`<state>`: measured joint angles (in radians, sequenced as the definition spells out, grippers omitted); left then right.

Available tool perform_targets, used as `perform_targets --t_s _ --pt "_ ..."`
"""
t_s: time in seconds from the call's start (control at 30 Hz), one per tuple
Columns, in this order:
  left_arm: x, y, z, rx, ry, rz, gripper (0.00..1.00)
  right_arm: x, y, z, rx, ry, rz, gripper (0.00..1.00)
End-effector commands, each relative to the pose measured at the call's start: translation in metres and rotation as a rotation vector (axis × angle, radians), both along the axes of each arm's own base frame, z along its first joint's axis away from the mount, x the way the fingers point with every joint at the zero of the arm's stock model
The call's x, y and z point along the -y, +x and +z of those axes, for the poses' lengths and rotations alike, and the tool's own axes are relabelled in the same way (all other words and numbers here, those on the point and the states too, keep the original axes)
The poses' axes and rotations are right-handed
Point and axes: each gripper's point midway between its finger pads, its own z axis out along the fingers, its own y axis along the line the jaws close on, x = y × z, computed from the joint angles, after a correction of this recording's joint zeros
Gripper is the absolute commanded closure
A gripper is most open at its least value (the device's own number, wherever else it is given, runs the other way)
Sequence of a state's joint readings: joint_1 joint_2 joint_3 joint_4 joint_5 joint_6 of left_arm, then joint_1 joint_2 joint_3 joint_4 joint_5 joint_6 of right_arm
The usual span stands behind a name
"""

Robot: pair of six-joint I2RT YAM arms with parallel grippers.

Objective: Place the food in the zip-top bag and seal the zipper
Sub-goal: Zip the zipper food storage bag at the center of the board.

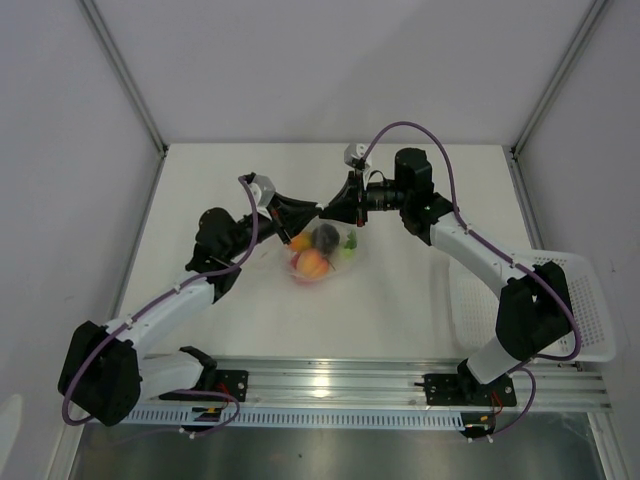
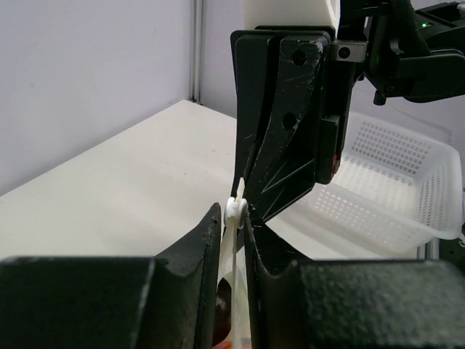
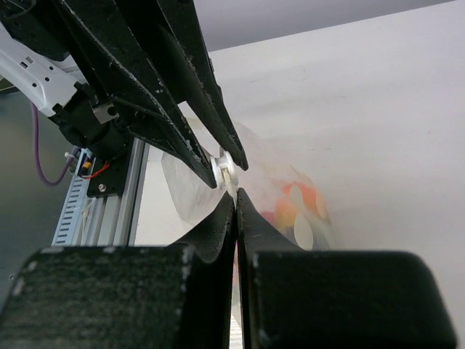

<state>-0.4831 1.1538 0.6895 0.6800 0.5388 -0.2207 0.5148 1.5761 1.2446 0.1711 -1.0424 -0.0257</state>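
Observation:
The clear zip-top bag [image 1: 330, 262] hangs between my two grippers above the table's middle, with the food inside: an orange-peach round piece [image 1: 311, 263], a dark-purple one [image 1: 326, 237] and a green piece [image 1: 349, 247]. The grippers meet tip to tip at the bag's top edge. My left gripper [image 2: 234, 211] is narrowed on the zipper, with its white knob [image 2: 236, 209] between the fingertips. The right gripper [image 3: 235, 193] is shut on the bag's top edge right beside it. In the right wrist view, the bag [image 3: 192, 196] and blurred orange food [image 3: 290, 211] hang below.
A white slotted basket [image 1: 565, 310] stands at the table's right edge, also seen behind the right gripper's fingers [image 2: 283, 145] in the left wrist view. A metal rail [image 1: 400, 385] carries both arm bases along the near edge. Walls enclose the table.

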Motion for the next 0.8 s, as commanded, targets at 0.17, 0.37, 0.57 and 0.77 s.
perform_targets --t_s 0.17,0.37,0.57,0.77 --pt "-0.001 -0.003 0.007 0.020 -0.036 -0.051 0.90 0.001 -0.005 0.025 0.080 0.054 0.031 1.00" --pt "0.001 -0.004 0.005 0.008 -0.033 -0.077 0.99 -0.001 -0.002 0.022 0.071 0.056 0.031 1.00" --pt "-0.001 -0.001 -0.001 -0.005 -0.023 -0.066 0.99 0.000 0.011 0.021 0.057 0.056 -0.045 1.00" --pt "-0.004 0.004 -0.010 -0.033 -0.009 -0.055 0.99 0.004 0.027 0.021 0.031 0.081 -0.127 1.00"
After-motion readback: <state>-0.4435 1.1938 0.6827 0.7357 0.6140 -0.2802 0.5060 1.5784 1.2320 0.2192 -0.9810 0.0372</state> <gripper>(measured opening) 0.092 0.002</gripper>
